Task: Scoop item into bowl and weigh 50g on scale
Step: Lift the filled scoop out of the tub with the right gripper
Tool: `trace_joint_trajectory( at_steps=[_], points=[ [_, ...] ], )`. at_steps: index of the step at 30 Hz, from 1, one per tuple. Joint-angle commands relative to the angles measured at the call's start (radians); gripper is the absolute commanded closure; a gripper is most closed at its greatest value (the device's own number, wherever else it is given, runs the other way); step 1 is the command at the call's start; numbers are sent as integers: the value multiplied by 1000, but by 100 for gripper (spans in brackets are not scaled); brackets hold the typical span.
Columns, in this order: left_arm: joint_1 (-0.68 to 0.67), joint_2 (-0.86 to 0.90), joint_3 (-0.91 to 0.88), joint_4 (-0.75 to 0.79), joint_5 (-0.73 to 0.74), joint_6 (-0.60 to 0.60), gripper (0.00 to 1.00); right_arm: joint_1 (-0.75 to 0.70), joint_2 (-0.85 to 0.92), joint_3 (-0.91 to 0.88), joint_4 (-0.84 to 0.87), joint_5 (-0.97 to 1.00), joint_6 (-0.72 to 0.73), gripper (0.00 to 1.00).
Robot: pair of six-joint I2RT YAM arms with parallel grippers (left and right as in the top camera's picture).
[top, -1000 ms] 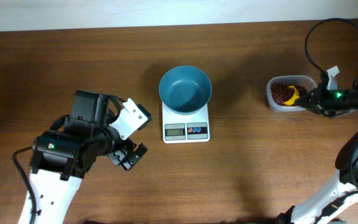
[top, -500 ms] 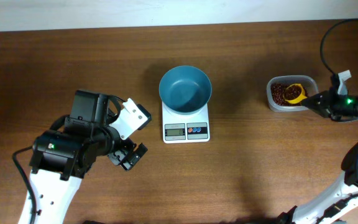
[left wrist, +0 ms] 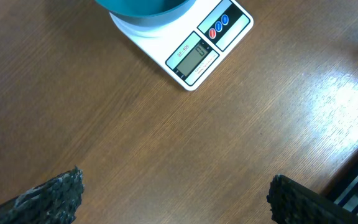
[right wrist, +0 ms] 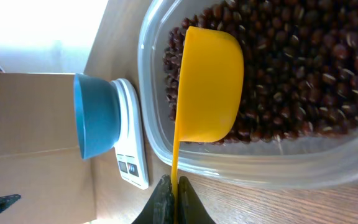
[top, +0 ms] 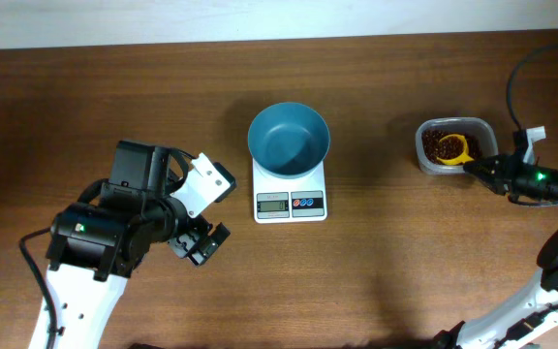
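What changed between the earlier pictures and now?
The right arm turned its hand a little and moved slightly toward the near edge; its shut fingers still hold the yellow scoop over the dark red-brown beans in the clear plastic tub. Left arm, round teal-blue bowl and white square scale stayed put.

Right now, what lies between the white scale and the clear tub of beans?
Only bare wooden table separates the scale from the tub; the overhead view shows this stretch plainly.
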Motion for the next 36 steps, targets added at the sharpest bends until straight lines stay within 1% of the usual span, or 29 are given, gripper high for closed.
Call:
trace_joint_trajectory(
  at_steps=[1, 6, 16, 20, 24, 28, 33, 36],
  points=[
    [6, 7, 18, 2, 0, 19, 1, -2, 7, -6, 6, -82, -19, 96],
    [6, 7, 18, 2, 0, 19, 1, -3, 7, -6, 6, -90, -18, 96],
    [6, 7, 18, 2, 0, 19, 1, -52, 7, -6, 3, -167, -23, 96],
    [6, 7, 18, 2, 0, 19, 1, -55, 7, -6, -9, -225, -45, 96],
    [6, 7, 18, 2, 0, 19, 1, -55, 7, -6, -29, -242, -51, 96],
    [6, 7, 18, 2, 0, 19, 1, -54, 7, -6, -105, -344, -158, 96],
    [6, 7, 18, 2, 0, 19, 1, -54, 7, -6, -157, -395, -194, 96],
    [6, 7, 18, 2, 0, 19, 1, -51, 7, -6, -192, -447, -275, 96]
  ],
)
